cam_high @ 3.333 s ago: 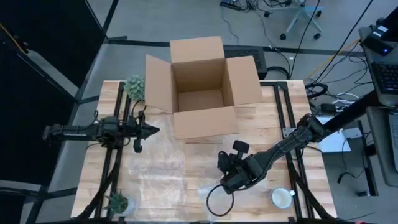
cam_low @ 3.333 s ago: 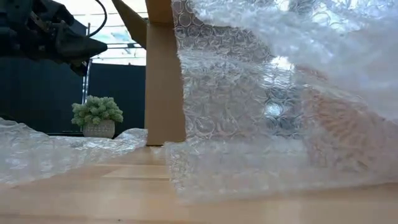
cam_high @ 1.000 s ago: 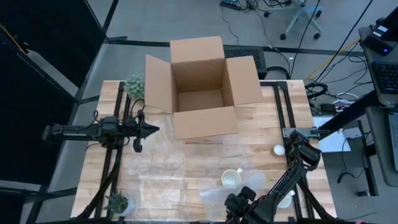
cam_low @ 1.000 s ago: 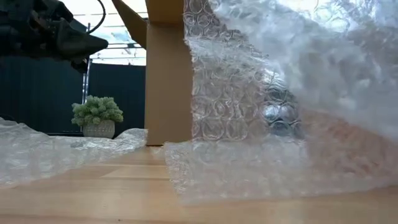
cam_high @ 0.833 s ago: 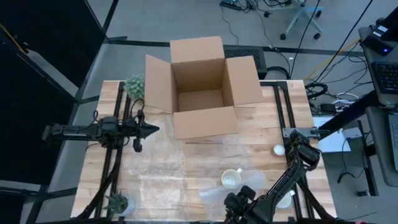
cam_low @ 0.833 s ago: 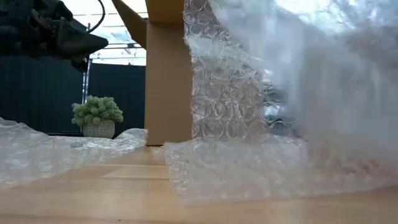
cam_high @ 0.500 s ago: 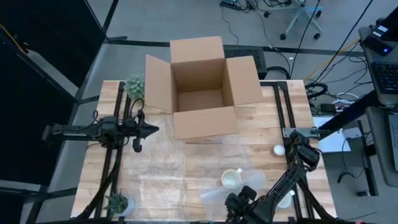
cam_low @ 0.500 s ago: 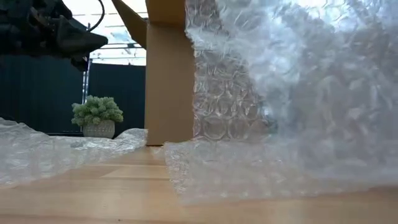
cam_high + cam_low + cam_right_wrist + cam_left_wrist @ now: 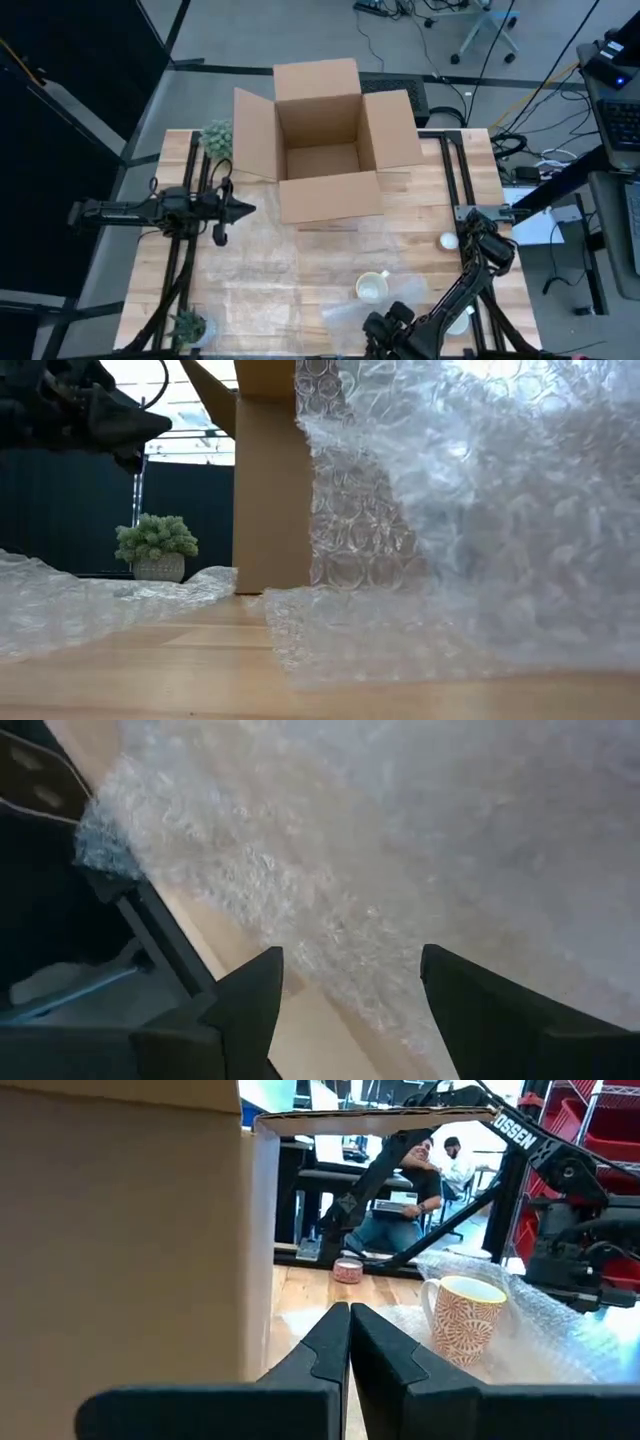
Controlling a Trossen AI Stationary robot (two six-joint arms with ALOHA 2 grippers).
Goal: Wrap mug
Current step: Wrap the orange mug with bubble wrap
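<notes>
Mug [image 9: 371, 289] upright on bubble wrap [image 9: 300, 290], near-right of counter [image 9: 420, 200]. My right end effector [image 9: 385, 333] low at near edge, fingers apart over wrap. Left end effector [image 9: 240, 208] together, waiting far-left. Next: pinch wrap edge cleanly, fold over mug without tipping it.

White mug [image 9: 461, 1320], orange-red speckled pattern

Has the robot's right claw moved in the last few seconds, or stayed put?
Stayed put. In the high view the right gripper has stayed by the table's near edge, and the mug still stands on the bubble wrap.
</notes>
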